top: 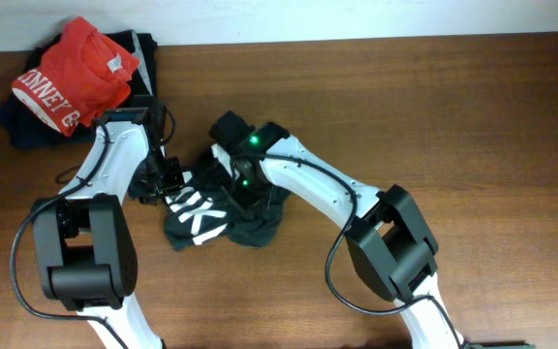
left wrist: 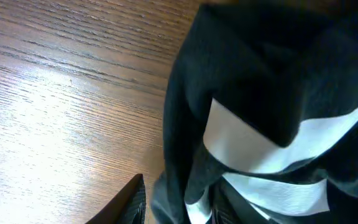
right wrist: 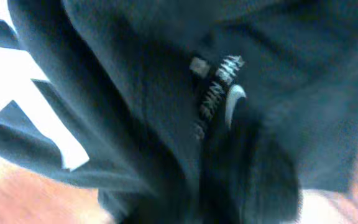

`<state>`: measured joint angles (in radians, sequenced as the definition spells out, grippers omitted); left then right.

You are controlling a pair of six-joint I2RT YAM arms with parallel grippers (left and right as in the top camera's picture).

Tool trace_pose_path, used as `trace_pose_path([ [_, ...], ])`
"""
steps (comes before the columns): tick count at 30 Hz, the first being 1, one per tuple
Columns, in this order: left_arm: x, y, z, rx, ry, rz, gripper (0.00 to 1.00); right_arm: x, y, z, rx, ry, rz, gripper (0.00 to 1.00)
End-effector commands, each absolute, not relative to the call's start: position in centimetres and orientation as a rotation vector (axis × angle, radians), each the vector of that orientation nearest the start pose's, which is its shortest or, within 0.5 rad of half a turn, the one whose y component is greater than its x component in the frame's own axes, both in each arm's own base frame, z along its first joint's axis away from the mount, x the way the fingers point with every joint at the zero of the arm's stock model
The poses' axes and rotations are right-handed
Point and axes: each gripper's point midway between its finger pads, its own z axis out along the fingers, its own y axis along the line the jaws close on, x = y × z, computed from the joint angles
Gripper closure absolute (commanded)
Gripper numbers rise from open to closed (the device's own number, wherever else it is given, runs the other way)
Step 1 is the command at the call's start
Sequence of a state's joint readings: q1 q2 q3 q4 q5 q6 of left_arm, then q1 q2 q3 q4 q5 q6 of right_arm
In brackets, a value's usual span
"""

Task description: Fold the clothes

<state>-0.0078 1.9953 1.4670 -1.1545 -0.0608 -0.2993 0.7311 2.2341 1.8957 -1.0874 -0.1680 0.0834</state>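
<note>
Left claw [top: 171,181]: at edge of crumpled charcoal fabric T-shirt [top: 252,229]; I can't tell grip.
Right claw [top: 243,193]: buried in it (grip hidden too), likely for spreading.

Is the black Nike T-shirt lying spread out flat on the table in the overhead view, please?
No, the black Nike T-shirt sits bunched in a crumpled heap on the wooden table, its white lettering creased.

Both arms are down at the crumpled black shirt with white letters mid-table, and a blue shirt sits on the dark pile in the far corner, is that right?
Not quite: it is a red shirt, not a blue one, on the dark pile in the far corner; the overhead view shows it. The left arm and right arm are indeed down at the crumpled black shirt mid-table.
</note>
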Motion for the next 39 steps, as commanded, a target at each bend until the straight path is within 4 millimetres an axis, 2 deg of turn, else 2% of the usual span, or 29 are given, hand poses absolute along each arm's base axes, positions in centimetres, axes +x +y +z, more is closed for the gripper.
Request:
trace_pose_path([
  [1,35.0,1.3,4.9,-0.469,3.158,0.136,0.65,36.0,31.8,9.6,-0.851,2.861,0.252,0.28],
  [2,35.1,1.3,4.9,-0.469,3.155,0.135,0.65,36.1,31.9,10.0,-0.846,2.857,0.271,0.02],
  [5,35.3,1.3,4.8,-0.469,3.146,0.132,0.62,36.9,33.7,10.6,-0.845,2.795,0.376,0.00],
  [7,35.3,1.3,4.8,-0.469,3.146,0.132,0.61,37.7,35.4,11.0,-0.834,2.735,0.473,0.07],
  [9,35.3,1.3,4.8,-0.468,3.146,0.132,0.61,38.2,36.0,10.0,-0.694,2.768,0.514,0.22],
  [12,35.3,1.3,4.8,-0.468,3.146,0.132,0.61,37.6,37.4,7.3,-0.688,2.819,0.595,0.23],
  [14,35.2,1.3,4.8,-0.469,3.150,0.133,0.61,37.6,37.4,5.5,-0.626,2.869,0.591,0.25],
  [16,35.2,1.3,4.8,-0.469,3.149,0.133,0.61,37.8,37.7,5.0,-0.628,2.862,0.599,0.25],
  [20,35.2,1.3,4.8,-0.469,3.149,0.133,0.61,38.5,38.2,5.1,-0.621,2.831,0.619,0.34],
  [22,35.2,1.3,4.8,-0.469,3.149,0.133,0.61,38.9,38.6,5.3,-0.607,2.812,0.634,0.44],
  [23,35.2,1.3,4.8,-0.469,3.150,0.133,0.61,39.0,38.7,5.4,-0.597,2.809,0.637,0.55],
  [26,35.2,1.3,4.8,-0.469,3.150,0.132,0.61,39.6,38.0,5.3,-0.575,2.807,0.615,0.90],
  [27,35.2,1.3,4.8,-0.469,3.150,0.133,0.61,39.9,37.7,5.3,-0.566,2.809,0.614,0.95],
  [30,35.2,1.3,4.8,-0.469,3.151,0.133,0.61,41.0,36.3,5.3,-0.520,2.816,0.604,0.96],
  [35,35.2,1.3,4.8,-0.469,3.149,0.133,0.61,43.8,30.5,6.0,-0.403,2.852,0.531,0.96],
  [38,35.3,1.3,4.8,-0.468,3.146,0.132,0.61,44.7,28.3,6.2,-0.337,2.868,0.502,0.96],
  [39,35.4,1.3,4.8,-0.468,3.144,0.131,0.61,44.8,27.7,6.5,-0.337,2.869,0.498,0.81],
])
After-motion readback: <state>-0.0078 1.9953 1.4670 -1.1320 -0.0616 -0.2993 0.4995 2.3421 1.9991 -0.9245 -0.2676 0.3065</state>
